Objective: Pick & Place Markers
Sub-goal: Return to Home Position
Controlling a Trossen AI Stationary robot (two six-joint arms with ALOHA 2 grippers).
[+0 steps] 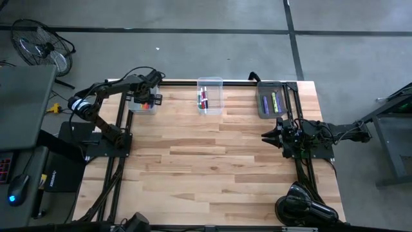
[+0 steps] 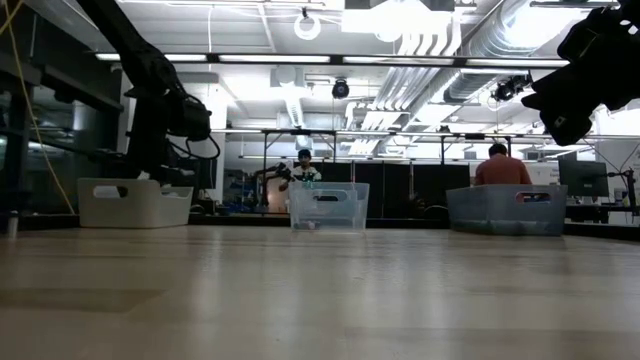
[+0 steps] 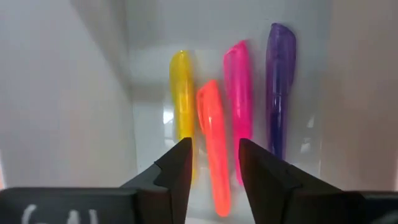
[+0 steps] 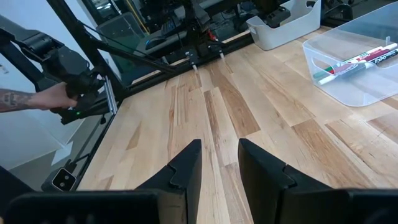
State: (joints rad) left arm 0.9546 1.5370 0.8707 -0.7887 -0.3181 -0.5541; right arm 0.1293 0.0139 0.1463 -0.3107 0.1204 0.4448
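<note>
Left gripper [image 3: 214,146] over left bin [image 3: 62,93], jaws spread, empty, flanking orange marker [image 3: 210,112] on bin floor, pink marker [image 3: 239,81] just beside. Risks: low sideways retreat clips bin wall, shoves left bin on desk [image 1: 212,161]; stray closing grabs orange marker. Right gripper [image 4: 219,148] parked over desk, jaws spread.

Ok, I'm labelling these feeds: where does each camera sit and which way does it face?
High: above the table, straight down; left arm and right arm show.
Low: table-top height, level across the table; arms enter from above.
Left wrist: on left arm, down into left bin at four markers; left gripper open.
Right wrist: on right arm, across the table; right gripper open.
Shared: middle bin, in high, low and right wrist.
</note>
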